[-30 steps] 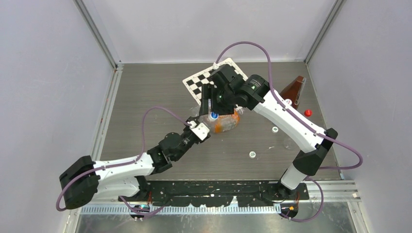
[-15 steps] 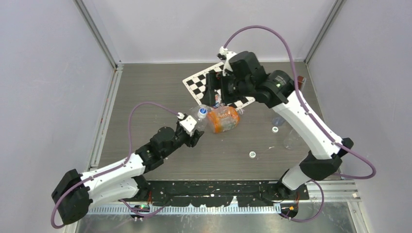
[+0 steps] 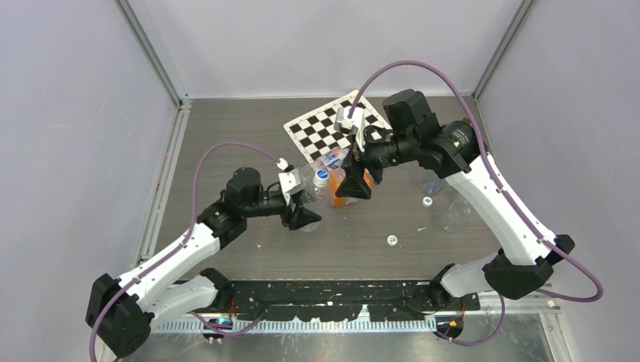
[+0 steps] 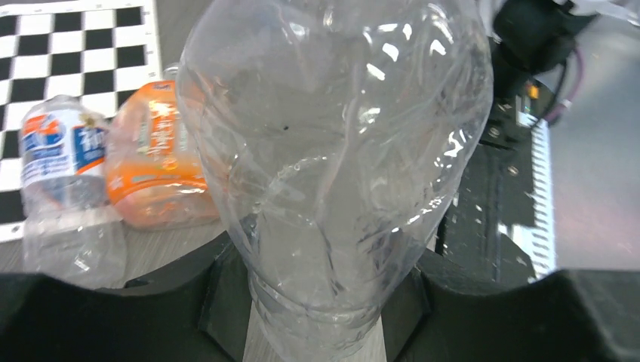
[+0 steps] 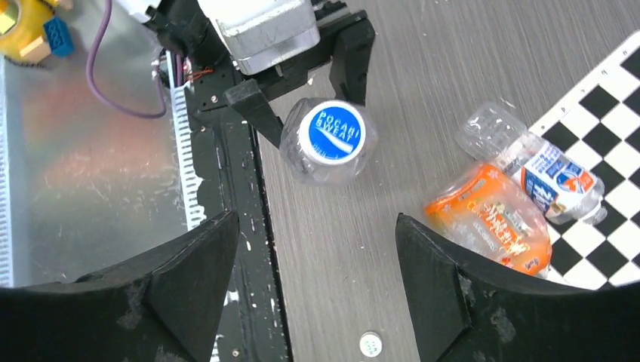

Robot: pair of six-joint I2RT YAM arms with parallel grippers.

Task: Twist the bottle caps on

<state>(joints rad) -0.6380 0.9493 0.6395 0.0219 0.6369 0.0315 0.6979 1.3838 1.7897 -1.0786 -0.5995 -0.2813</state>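
Observation:
My left gripper is shut on a clear plastic bottle near its base and holds it upright. The bottle carries a blue-topped cap, which reads "Pocari Sweat" in the right wrist view. My right gripper is open and empty, just right of that bottle and above a crushed orange bottle. In its own view the right gripper has its jaws wide apart. Two small white caps lie loose on the table. One white cap shows between the right jaws.
A bottle with a blue label lies by the checkerboard, beside the orange bottle. Two clear uncapped bottles stand at the right under the right arm. The black arm rail runs along the near edge.
My right gripper has risen, turned and now hangs open to the right of the bottle's cap. My left arm has turned the capped bottle.

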